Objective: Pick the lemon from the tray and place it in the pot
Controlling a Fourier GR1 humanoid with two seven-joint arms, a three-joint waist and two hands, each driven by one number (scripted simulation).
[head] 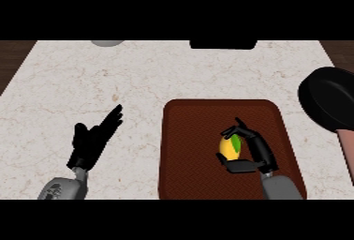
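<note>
Head view, near to far. Nearest, a grey forearm [282, 187] leads up to the right hand [259, 152], whose fingers [247, 132] and thumb are curled round the lemon [228, 146], one above it and one below. The lemon sits inside that curl, over the right half of the brown tray [190, 140]. Whether it is lifted or resting on the tray floor cannot be told.

Well to the left of these fingers, off the tray, the left hand [90, 143] rests over the pale desk [83, 75] with its fingers straight and open, holding nothing.

To the right of the curled fingers and beyond them, the black pot [325, 103] stands at the desk's edge, clear of the tray, with its pinkish handle [346, 150] pointing toward the viewer.

Far past all the fingertips lie a pale round thing [107, 42] and a black block [223, 44].

Judged handling: the lemon is probably light, stiff and not fragile, but its smooth, rounded skin may roll or slip. It is best taken across its middle, not at its tapered ends.
</note>
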